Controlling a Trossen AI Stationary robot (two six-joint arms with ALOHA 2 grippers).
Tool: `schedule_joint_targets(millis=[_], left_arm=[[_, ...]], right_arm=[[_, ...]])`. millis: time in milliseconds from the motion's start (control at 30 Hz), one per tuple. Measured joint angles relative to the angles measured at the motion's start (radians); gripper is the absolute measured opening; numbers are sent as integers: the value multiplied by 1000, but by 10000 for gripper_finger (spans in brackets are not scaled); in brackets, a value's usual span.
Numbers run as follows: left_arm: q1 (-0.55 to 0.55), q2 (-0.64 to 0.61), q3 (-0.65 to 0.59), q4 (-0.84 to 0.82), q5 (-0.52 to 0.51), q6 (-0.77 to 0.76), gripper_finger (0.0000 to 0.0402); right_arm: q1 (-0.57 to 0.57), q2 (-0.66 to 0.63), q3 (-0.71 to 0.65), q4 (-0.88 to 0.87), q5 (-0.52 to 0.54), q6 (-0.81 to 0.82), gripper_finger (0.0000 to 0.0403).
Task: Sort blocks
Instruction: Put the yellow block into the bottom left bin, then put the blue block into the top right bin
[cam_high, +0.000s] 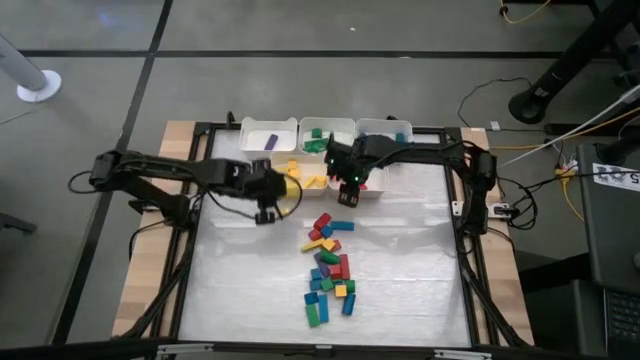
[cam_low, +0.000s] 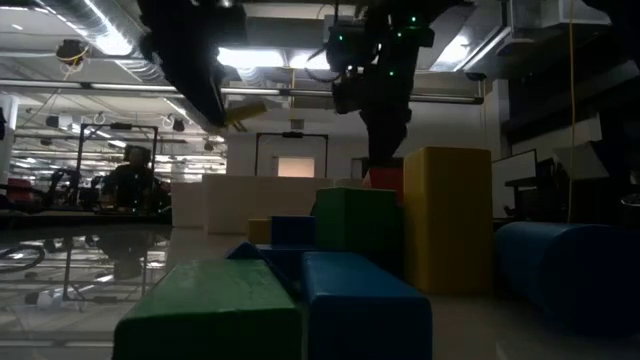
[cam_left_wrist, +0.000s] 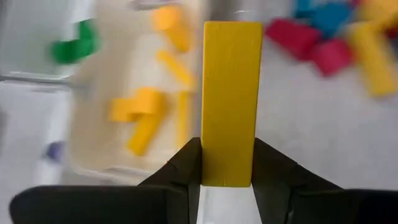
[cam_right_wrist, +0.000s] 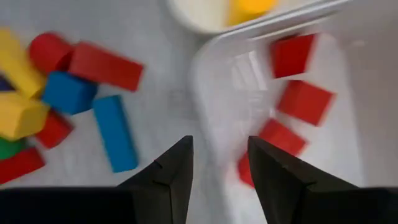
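The left gripper (cam_left_wrist: 227, 177) is closed on a long yellow block (cam_left_wrist: 231, 102), pinching one end between its two fingers (cam_left_wrist: 180, 165) so that the rest of the block projects straight out ahead of them. In the high view this gripper (cam_high: 268, 212) is just beside the bin of yellow blocks (cam_high: 297, 185), on the left-arm side of it; the wrist view shows that bin (cam_left_wrist: 93, 168) beyond the held block, with several yellow pieces (cam_left_wrist: 140, 115) lying in it. In the low view the held block (cam_low: 243, 113) hangs tilted, clear of the table.

The right gripper (cam_right_wrist: 219, 165) stands with its jaws parted and nothing between them. It hovers at the near rim of the bin of red blocks (cam_right_wrist: 211, 93), and four or so red blocks (cam_right_wrist: 305, 99) lie inside that bin, ahead of the fingers and apart from them. In the high view this gripper (cam_high: 350, 190) sits over the bins at the far side of the table.

The loose pile of blocks (cam_high: 328, 270) lies on the white table surface (cam_high: 240, 280) near the middle, well apart from both grippers. It holds red, yellow, green and blue pieces. In the far row, one bin (cam_high: 268, 130) holds what appears to be a purple block (cam_high: 270, 141), though the view is too coarse to be sure; the next bin holds green blocks (cam_high: 318, 140).
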Motion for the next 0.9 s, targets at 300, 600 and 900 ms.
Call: schedule_joint_targets(millis=[300, 600, 900], left_arm=[[219, 27, 0, 23, -14, 153, 97], [294, 85, 0, 57, -14, 180, 138], [298, 98, 0, 103, -13, 202, 188]], right_arm=[[157, 0, 0, -42, 44, 82, 154], [287, 0, -21, -24, 45, 111, 154], [317, 6, -164, 163, 47, 184, 154]])
